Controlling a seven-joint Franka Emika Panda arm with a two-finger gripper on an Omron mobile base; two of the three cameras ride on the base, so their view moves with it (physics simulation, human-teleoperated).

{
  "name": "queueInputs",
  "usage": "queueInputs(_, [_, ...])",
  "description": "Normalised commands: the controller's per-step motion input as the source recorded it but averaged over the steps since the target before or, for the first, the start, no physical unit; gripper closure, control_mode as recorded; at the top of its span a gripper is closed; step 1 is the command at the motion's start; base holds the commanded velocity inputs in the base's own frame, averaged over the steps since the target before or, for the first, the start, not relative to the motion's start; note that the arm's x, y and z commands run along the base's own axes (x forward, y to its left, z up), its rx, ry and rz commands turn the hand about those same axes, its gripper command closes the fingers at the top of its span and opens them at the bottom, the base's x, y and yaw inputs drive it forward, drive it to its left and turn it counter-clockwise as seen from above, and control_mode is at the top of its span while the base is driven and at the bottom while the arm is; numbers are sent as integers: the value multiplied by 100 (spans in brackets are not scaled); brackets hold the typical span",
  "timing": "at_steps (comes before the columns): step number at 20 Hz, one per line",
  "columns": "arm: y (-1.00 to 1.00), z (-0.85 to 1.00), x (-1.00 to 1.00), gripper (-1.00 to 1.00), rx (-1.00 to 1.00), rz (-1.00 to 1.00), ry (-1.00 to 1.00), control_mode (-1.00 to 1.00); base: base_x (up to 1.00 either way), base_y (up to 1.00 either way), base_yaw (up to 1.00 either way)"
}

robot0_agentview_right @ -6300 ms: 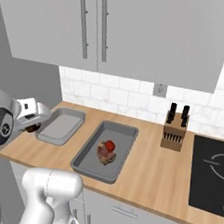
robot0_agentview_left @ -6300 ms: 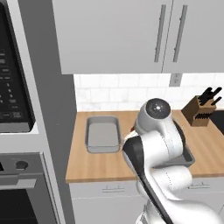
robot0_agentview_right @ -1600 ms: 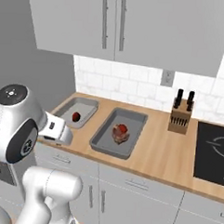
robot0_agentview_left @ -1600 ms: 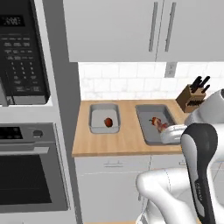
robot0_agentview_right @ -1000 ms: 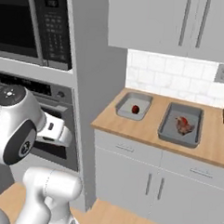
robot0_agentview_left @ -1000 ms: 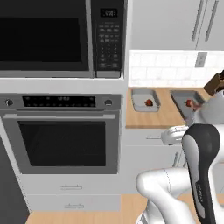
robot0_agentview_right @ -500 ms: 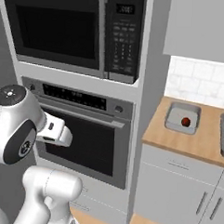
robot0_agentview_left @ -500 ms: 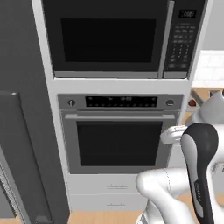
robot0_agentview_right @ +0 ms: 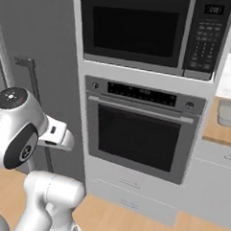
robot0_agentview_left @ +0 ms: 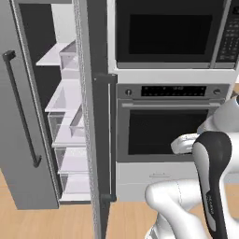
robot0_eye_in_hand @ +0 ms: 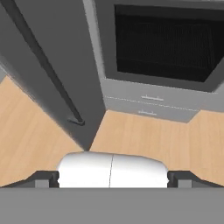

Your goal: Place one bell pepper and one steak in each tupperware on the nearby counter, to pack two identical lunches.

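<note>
Two dark fingers (robot0_eye_in_hand: 113, 178) spread wide and empty, facing the grey open fridge door (robot0_eye_in_hand: 48, 74), with the shallow grey tupperware tray (robot0_agentview_right: 228, 115) well off right on the tan worktop (robot0_agentview_right: 217, 133).

Grey kitchen wall unit with a built-in microwave (robot0_agentview_left: 170, 30) above an oven (robot0_agentview_left: 163, 126), an open fridge (robot0_agentview_left: 60, 116) alongside, light plank floor (robot0_eye_in_hand: 148, 135).

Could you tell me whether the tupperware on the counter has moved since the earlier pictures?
Cannot tell: the base drove left, so the tupperware sits at the frame edge beside the oven.
</note>
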Motion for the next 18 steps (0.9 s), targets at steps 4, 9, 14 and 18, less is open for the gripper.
queueInputs(4, [0,0,0,-100,0,0,0,100,-100,84,-6])
queueInputs(9, [0,0,0,-100,0,0,0,100,-84,99,-1])
queueInputs(14, [0,0,0,-100,0,0,0,100,-4,100,0])
queueInputs(18, [0,0,0,-100,0,0,0,100,8,100,-2])
